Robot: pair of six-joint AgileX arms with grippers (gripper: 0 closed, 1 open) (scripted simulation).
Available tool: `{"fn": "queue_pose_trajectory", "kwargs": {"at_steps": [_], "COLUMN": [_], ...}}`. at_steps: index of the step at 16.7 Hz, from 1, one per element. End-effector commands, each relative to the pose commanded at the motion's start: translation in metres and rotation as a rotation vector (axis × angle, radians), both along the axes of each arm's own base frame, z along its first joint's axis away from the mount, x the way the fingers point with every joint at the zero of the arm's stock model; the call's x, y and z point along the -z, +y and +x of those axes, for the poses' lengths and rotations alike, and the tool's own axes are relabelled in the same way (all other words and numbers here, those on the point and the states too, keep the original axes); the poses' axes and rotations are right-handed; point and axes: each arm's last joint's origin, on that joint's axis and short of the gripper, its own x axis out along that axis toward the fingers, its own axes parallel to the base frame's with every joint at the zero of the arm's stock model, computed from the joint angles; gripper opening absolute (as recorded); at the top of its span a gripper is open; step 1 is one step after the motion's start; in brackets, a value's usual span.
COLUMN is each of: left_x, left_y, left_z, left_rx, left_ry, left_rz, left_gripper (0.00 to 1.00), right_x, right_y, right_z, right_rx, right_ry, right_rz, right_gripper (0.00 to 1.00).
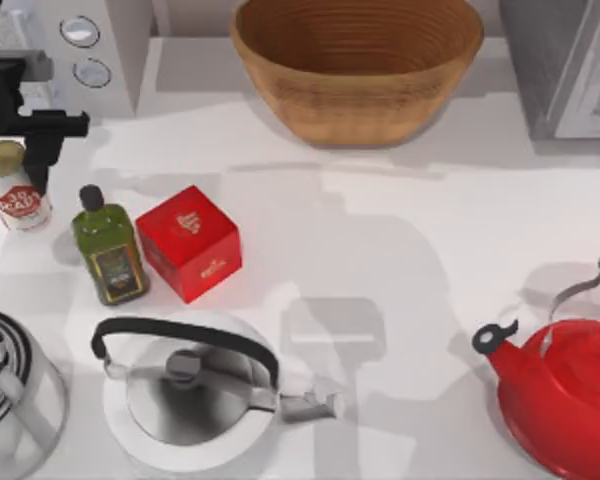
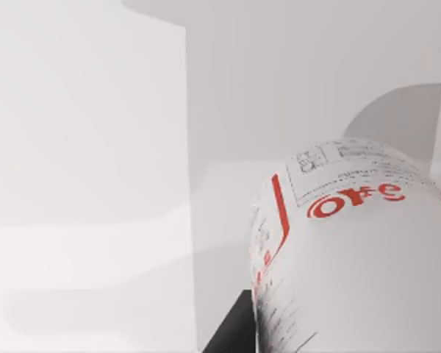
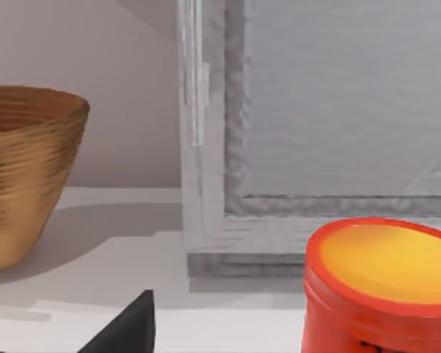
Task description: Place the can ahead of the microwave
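Observation:
The can (image 1: pixel 12 190), white with a red emblem and a dull gold top, stands at the table's far left, just ahead of the pale microwave (image 1: pixel 90 60) with its two round dials. My left gripper (image 1: pixel 20 172) reaches down from the top left corner and is shut on the can; one black finger (image 1: pixel 36 165) lies against the can's right side. In the left wrist view the can (image 2: pixel 353 250) looms very near, with a black finger (image 2: pixel 231 331) touching its label and the microwave's pale wall (image 2: pixel 81 147) behind. A dark finger (image 3: pixel 125 331) of my right gripper shows in the right wrist view.
Beside the can stand a green oil bottle (image 1: pixel 108 250) and a red box (image 1: pixel 190 242). A wicker basket (image 1: pixel 358 62) sits at the back, a speckled grey appliance (image 1: pixel 570 60) at the back right. A white kettle (image 1: pixel 190 390), a red kettle (image 1: pixel 565 390) and a metal pot (image 1: pixel 10 390) line the front.

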Motion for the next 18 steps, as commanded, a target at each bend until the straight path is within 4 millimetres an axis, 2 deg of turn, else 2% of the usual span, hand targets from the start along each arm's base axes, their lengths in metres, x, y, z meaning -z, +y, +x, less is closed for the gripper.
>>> {"fn": "queue_pose_trajectory", "kwargs": {"at_steps": [6,16,18], "left_x": [0.0000,-0.0004,-0.0093], "left_y": [0.0000,-0.0007,-0.0004], "left_z": [0.0000,0.0002,0.0009], "left_rx": [0.000,0.002,0.000], "left_ry": [0.000,0.001,0.003], "left_rz": [0.000,0.000,0.000], "left_gripper": [0.98,1.00,1.00], "right_x": [0.0000,0.0000,0.0000], "right_y": [0.0000,0.0000,0.0000], "right_z": [0.0000,0.0000,0.0000], "right_rx": [0.000,0.000,0.000], "right_ry": [0.000,0.000,0.000], "right_rz": [0.000,0.000,0.000], "right_gripper": [1.00,1.00,1.00]}}
